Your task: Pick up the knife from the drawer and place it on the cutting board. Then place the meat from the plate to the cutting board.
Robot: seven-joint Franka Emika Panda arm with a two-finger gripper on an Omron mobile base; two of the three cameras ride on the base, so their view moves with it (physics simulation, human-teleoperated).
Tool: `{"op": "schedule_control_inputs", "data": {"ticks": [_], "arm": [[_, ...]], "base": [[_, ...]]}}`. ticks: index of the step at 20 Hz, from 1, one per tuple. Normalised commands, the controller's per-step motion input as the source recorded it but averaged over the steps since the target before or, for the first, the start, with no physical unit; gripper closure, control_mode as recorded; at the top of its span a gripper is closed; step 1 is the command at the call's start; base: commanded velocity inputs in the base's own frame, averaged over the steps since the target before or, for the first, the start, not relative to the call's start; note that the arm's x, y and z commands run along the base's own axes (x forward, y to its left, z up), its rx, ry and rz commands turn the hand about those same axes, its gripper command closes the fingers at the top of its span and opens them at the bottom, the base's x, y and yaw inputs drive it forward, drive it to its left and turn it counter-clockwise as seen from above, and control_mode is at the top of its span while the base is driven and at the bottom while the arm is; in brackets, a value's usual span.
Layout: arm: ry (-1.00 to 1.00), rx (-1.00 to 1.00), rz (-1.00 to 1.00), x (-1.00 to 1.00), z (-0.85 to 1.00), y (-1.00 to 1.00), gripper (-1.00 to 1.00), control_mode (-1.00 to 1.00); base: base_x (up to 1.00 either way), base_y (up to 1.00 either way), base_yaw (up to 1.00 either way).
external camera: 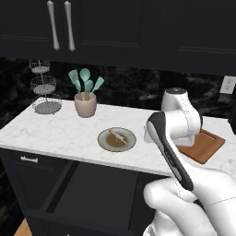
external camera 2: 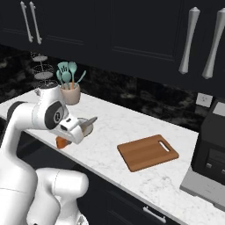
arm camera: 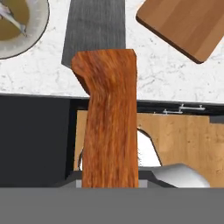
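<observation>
A: Claw (external camera 2: 74,132): where is it, and what is its state?
B: Closed on the knife (arm camera: 109,109), by the orange-brown handle, above the front edge of the worktop (external camera: 55,133); the grey blade points out over the marble.
A: The plate (external camera: 117,139)?
B: Near the front edge of the worktop, mid-length, with the meat (external camera: 119,135) lying on it.
A: The cutting board (external camera 2: 147,152)?
B: Flat on the worktop toward its right end, slot handle at the far end, bare.
A: The drawer (external camera: 92,193)?
B: Pulled open below the front edge, dark grey inside.
A: Background?
B: A cup (external camera: 85,105) of teal spatulas at the back edge; a wire stand (external camera: 45,87) in the left rear corner.
</observation>
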Motion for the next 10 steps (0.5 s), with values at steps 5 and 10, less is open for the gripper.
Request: {"op": "schedule_control_inputs", "data": {"ticks": [5, 10], "arm": [[0.05, 0.01, 0.00, 0.05, -0.18, -0.77, 1.00, -1.00], [0.00, 0.00, -0.01, 0.02, -0.23, -0.69, 1.00, -1.00]], "base": [[0.00, 0.00, 0.00], [0.00, 0.00, 0.00]]}}
